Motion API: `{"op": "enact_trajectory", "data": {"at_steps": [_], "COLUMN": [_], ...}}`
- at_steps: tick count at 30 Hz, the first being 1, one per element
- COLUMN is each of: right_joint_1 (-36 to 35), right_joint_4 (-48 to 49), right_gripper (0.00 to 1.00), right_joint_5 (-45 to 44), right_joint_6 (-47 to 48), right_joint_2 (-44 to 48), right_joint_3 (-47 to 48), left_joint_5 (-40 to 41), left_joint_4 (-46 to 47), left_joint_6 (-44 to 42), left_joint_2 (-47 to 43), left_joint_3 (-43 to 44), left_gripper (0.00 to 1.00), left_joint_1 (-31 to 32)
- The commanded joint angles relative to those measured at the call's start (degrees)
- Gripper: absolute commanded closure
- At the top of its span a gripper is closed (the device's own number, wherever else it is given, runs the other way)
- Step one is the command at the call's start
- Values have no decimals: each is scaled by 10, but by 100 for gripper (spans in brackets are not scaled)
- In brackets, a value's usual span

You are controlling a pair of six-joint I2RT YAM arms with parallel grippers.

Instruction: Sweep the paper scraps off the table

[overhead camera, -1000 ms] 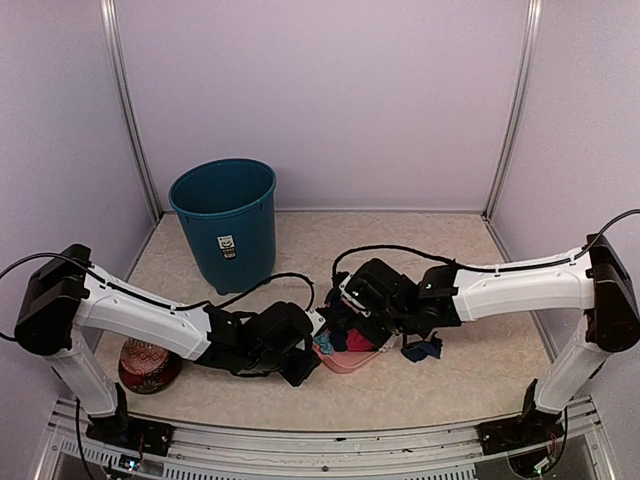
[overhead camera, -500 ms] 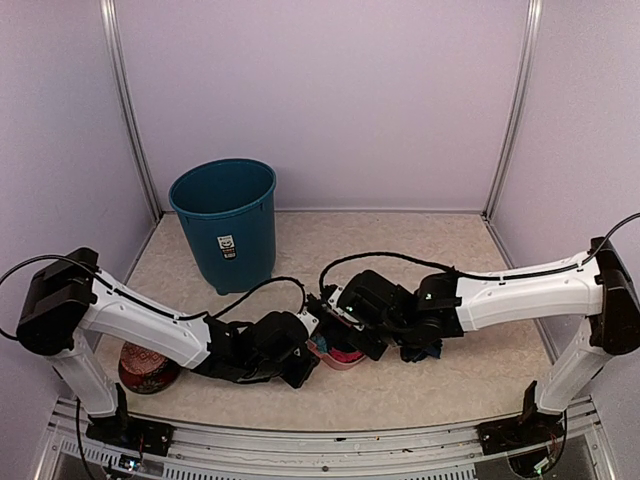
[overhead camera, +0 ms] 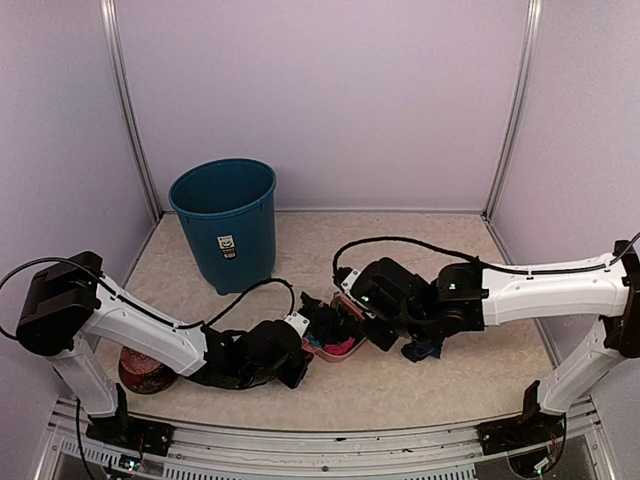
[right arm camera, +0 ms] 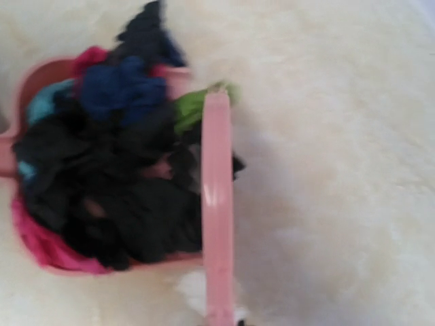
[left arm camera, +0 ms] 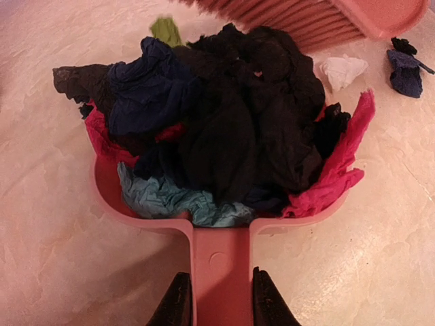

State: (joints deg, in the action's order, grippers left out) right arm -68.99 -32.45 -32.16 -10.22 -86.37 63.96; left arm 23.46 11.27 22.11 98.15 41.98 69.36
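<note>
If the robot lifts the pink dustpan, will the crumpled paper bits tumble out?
Probably a few. The paper scraps are heaped above the rim of the dustpan, and a magenta scrap hangs over its edge, so tilting could spill some. They look crumpled and soft, so they are likely light and floppy. The left gripper pinches only the narrow handle, so the pan might wobble.

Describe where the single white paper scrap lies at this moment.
In the left wrist view, the white scrap lies on the table at upper right, just beyond the loaded dustpan, below the brush and beside a dark blue scrap.
</note>
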Motion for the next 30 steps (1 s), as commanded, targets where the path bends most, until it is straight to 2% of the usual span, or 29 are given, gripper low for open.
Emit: {"op": "enact_trajectory", "data": {"at_steps": [1,7,16,30], "right_joint_1": [0,38,89,151], "right_joint_4": [-17,-19,18,74], "right_gripper": [100,100,100,100], "right_joint_5": [-73,-87,-61,-17], "right_joint_6": [-30,-59,-77,-88], "right_joint_2": [42,80,131,181], "right_joint_3": [1,-20,-91,-164], "left_joint_5": [38,58,85,137], "left_joint_4": [13,25,2,-122], "left_joint_6": [5,0,-8,-26], "left_joint_2": [-9,-36,-89,-170], "left_joint_3": [-19,-23,-16,62], "left_gripper": [100,100,100,100], "left_joint_1": [5,12,17,23]}}
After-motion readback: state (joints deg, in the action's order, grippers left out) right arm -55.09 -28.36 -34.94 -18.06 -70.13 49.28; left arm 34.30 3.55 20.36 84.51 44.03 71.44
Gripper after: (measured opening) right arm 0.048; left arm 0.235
